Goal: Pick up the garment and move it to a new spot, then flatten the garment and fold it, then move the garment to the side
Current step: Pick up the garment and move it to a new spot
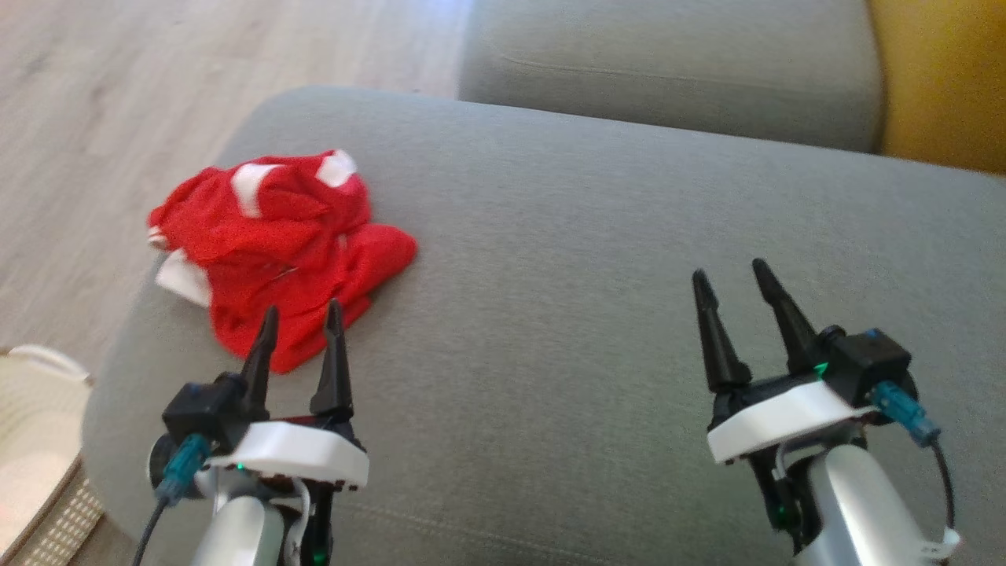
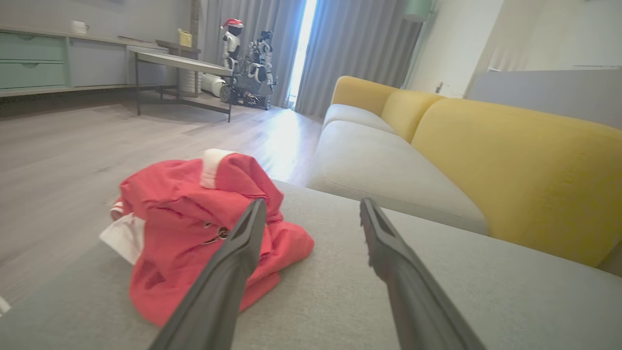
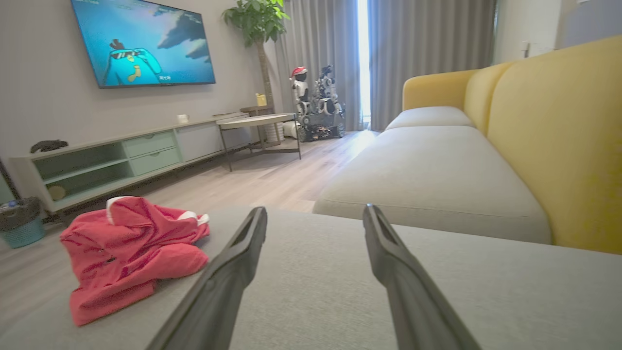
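Observation:
A crumpled red garment with white patches lies in a heap near the left edge of the grey sofa cushion. My left gripper is open just in front of the heap's near edge, with nothing between its fingers. The left wrist view has the garment close ahead, partly behind the left finger. My right gripper is open over bare cushion, far to the right of the garment. From the right wrist, the garment sits off to the left.
A pale woven basket stands on the wooden floor at lower left. A second grey seat cushion and a yellow backrest lie beyond. A low table, a TV cabinet and another robot stand across the room.

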### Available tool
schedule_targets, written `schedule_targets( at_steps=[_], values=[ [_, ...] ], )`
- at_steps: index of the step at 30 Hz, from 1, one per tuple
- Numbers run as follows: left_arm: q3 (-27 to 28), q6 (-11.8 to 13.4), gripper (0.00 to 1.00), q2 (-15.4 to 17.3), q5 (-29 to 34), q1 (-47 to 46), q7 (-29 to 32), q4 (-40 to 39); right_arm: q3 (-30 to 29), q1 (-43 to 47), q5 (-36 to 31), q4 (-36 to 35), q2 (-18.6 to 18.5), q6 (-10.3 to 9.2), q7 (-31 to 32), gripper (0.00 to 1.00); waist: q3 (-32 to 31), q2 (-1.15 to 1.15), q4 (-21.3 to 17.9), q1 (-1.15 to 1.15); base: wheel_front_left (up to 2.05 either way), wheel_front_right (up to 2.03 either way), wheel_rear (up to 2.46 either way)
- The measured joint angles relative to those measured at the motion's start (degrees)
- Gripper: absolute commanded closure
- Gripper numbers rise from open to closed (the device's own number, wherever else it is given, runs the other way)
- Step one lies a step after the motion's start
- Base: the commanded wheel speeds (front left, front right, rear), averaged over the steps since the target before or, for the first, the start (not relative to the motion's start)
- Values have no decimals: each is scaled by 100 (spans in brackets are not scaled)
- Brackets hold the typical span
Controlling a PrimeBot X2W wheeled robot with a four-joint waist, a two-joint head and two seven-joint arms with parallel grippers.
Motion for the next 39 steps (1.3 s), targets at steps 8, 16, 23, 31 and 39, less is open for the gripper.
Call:
schedule_targets(
  at_steps=[8, 16, 23, 31, 39],
  values=[
    [127, -1, 0, 3, 49, 281, -1, -234, 186, 142, 92, 3, 10, 0, -8, 0, -94, 0, 716, 0, 0, 0, 0],
    [253, -3, 0, 7, 58, 454, 0, -308, 308, 174, 153, 16, 11, 0, -9, 0, -144, 0, 1138, 0, 0, 0, 0],
    [287, 1, 0, 8, 58, 478, 0, -354, 383, 174, 194, 60, 11, 0, -9, 0, -153, 0, 1072, 0, 0, 0, 0],
    [511, 3, 0, 3, 110, 454, 0, -409, 369, 171, 172, -11, 10, 0, -7, 0, 4, 0, 842, 0, 0, 0, 0],
    [679, -211, 0, 8, 634, -182, -1, -288, 91, 125, -58, -307, -22, 0, 93, 0, 504, 0, 614, 0, 0, 0, 0]
  ],
)
